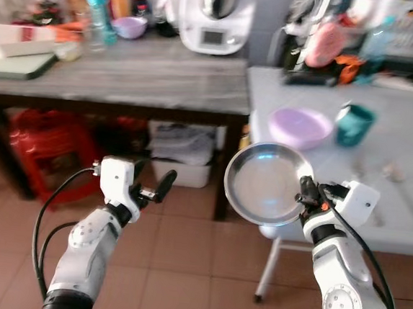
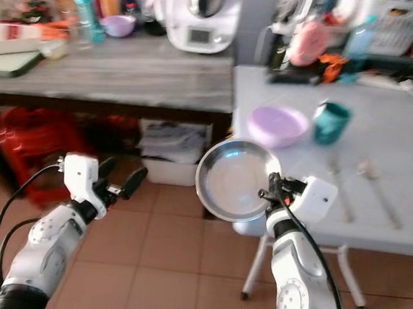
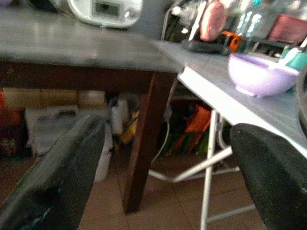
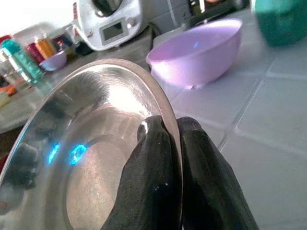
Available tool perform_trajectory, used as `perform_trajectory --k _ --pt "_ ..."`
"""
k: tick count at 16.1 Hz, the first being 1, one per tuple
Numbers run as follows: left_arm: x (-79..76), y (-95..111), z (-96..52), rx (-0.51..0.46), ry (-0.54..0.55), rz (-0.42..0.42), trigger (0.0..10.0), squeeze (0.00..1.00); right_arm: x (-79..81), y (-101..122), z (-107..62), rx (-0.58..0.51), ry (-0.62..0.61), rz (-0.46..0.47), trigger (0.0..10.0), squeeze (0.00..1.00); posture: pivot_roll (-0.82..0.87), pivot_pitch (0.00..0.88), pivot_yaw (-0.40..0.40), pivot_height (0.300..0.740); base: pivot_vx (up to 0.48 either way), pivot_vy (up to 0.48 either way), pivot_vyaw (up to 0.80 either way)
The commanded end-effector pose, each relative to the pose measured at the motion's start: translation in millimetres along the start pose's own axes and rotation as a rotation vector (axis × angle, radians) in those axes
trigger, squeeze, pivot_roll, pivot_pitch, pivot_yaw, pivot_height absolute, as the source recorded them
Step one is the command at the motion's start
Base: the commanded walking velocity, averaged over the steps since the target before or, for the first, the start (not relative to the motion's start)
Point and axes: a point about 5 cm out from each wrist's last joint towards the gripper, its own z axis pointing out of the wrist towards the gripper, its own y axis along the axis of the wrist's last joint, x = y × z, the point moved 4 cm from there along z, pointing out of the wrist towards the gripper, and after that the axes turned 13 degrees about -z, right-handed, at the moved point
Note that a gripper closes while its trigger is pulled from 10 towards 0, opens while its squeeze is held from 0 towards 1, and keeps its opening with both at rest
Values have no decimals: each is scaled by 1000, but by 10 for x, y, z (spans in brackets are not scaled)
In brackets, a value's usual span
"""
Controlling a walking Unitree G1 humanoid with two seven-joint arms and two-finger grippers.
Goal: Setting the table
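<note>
Steel plate (image 1: 265,183) stands tilted, its rim pinched by the right claw (image 1: 307,194) beside the white desk (image 1: 404,208); left claw (image 1: 153,186) gapes wide.

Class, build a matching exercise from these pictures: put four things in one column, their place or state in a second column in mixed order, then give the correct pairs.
Things:
1. steel plate
2. purple bowl
3. teal cup
4. left gripper

Place or state:
A. open, holding nothing, above the floor
B. on the white table, beside the purple bowl
C. pinched at its rim by the right gripper
D. on the white table, just beyond the steel plate

Pairs: 1-C, 2-D, 3-B, 4-A
</note>
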Motion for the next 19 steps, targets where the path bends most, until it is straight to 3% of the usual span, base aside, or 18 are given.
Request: perform_trajectory --k 1,8,14,19 --pt "32 42 -4 -2 5 23 10000 0 8 59 7 -25 -3 1 10000 0 -13 0 24 740 0 409 463" --pt "19 8 -4 4 8 22 10000 0 -51 55 -2 -29 -27 -8 10000 0 -13 0 24 740 0 441 247" --pt "8 6 7 5 4 25 10000 0 -88 62 -17 -34 -51 -11 10000 0 -19 0 26 740 0 480 601" --pt "28 70 27 -26 35 44 10000 0 -160 85 -51 -44 -79 -36 10000 0 -22 0 26 740 0 70 245"
